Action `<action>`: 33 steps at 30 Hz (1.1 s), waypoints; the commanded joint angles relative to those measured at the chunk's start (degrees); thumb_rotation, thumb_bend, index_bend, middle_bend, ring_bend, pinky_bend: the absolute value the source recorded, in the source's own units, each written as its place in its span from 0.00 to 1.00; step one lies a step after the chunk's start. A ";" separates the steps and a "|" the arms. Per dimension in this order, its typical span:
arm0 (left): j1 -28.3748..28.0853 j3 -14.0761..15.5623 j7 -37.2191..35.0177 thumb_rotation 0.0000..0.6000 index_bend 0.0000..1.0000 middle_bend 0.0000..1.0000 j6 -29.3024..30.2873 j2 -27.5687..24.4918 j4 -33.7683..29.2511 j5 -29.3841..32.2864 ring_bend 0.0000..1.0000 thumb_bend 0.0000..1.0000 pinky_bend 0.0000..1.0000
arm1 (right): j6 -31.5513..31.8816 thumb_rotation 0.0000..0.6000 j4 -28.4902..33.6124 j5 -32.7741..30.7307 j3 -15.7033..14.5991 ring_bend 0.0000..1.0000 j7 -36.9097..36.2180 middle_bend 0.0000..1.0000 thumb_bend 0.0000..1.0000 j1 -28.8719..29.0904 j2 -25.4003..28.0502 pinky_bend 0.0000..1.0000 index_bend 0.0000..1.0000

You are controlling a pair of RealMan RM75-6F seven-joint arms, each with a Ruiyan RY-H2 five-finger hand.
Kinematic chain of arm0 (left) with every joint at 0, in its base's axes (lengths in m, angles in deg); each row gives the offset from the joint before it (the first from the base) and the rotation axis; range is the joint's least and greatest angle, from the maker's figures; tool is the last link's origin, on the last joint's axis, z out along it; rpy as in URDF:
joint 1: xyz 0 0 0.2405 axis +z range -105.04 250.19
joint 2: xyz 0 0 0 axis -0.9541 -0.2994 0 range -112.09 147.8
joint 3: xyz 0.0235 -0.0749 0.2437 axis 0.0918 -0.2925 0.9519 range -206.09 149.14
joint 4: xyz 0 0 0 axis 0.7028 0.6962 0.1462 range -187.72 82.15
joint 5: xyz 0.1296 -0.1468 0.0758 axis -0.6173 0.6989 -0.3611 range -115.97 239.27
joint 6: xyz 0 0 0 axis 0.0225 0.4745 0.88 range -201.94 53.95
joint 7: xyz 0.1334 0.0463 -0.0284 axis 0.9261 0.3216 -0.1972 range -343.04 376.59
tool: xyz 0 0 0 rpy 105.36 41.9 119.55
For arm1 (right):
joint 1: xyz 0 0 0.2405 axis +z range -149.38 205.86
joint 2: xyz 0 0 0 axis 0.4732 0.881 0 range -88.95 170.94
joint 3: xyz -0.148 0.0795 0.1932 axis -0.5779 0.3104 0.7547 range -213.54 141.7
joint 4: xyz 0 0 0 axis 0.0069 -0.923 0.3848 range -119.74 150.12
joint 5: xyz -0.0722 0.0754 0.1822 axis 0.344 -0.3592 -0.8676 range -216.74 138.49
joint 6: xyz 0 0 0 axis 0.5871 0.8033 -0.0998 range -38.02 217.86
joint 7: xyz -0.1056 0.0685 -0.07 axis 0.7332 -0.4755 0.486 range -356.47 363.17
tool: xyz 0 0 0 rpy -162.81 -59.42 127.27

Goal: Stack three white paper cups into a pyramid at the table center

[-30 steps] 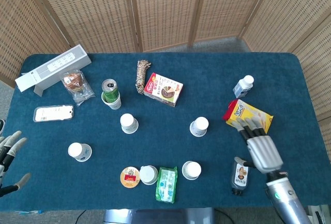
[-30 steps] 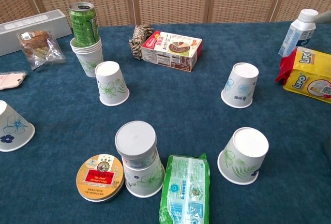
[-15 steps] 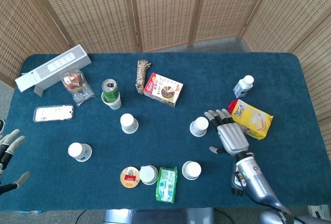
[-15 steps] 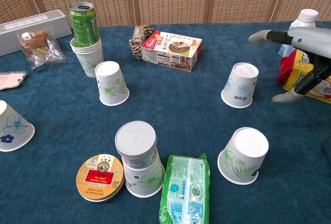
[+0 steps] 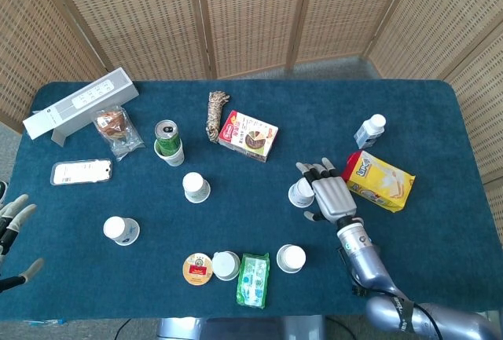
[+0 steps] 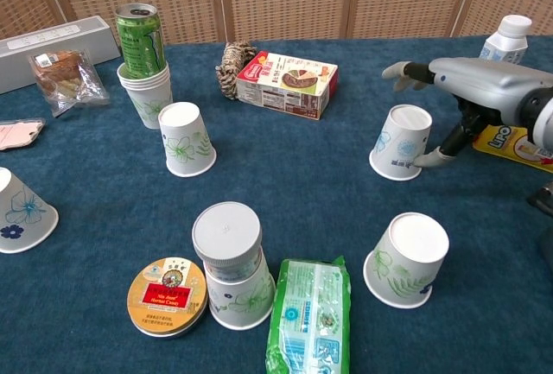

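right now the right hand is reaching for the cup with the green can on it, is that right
No. The right hand is open around the upside-down cup beside the yellow snack bag; the chest view shows it. The green can sits on a cup stack across the table.

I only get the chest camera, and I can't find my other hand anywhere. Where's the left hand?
Observer: The head view shows it. The left hand is over the left end of the table, fingers apart, holding nothing.
Operator: And what's the pale flat thing cut off at my left edge?
Observer: It's a flat white packet with a printed label. It lies whole on the table, just in front of the clear snack bag.
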 commanded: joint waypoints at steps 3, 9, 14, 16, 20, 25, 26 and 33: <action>-0.07 -0.04 0.11 1.00 0.00 0.00 -0.24 0.08 0.00 0.15 0.00 0.31 0.00 | 1.31 1.00 -1.73 -0.03 -0.32 0.20 -0.03 0.24 0.22 0.45 -1.60 0.10 0.13; -0.08 0.00 0.23 1.00 0.00 0.00 -0.44 0.16 -0.01 0.18 0.00 0.31 0.00 | 3.33 1.00 -5.18 1.39 -1.04 0.29 -0.44 0.35 0.30 0.70 -3.66 0.20 0.26; -0.15 -0.08 0.34 1.00 0.00 0.00 -0.68 0.23 0.04 0.39 0.00 0.31 0.00 | 4.15 1.00 -6.64 2.28 -1.57 0.35 -1.88 0.43 0.34 0.49 -4.52 0.23 0.34; -0.19 -0.11 0.35 1.00 0.00 0.00 -0.78 0.23 0.02 0.47 0.00 0.31 0.00 | 4.44 1.00 -6.59 2.68 -1.79 0.36 -2.11 0.44 0.35 0.41 -4.47 0.24 0.36; -0.16 -0.05 0.49 1.00 0.00 0.00 -0.79 0.26 0.02 0.35 0.00 0.31 0.00 | 4.77 1.00 -5.20 3.22 -2.11 0.37 -2.63 0.45 0.36 0.20 -3.90 0.24 0.37; -0.11 -0.05 0.63 1.00 0.00 0.00 -0.75 0.31 0.01 0.35 0.00 0.31 0.00 | 5.60 1.00 -1.24 5.28 -2.83 0.37 -2.73 0.47 0.35 0.02 -2.41 0.24 0.40; -0.11 -0.04 0.69 1.00 0.00 0.00 -0.78 0.34 0.00 0.35 0.00 0.31 0.00 | 5.82 1.00 -0.43 5.69 -2.87 0.37 -2.78 0.47 0.35 0.03 -2.25 0.24 0.40; -0.13 0.09 1.41 1.00 0.00 0.00 -0.97 0.56 -0.15 0.08 0.00 0.31 0.00 | 6.19 1.00 3.91 9.06 -3.30 0.37 -1.09 0.47 0.33 1.44 -2.62 0.24 0.40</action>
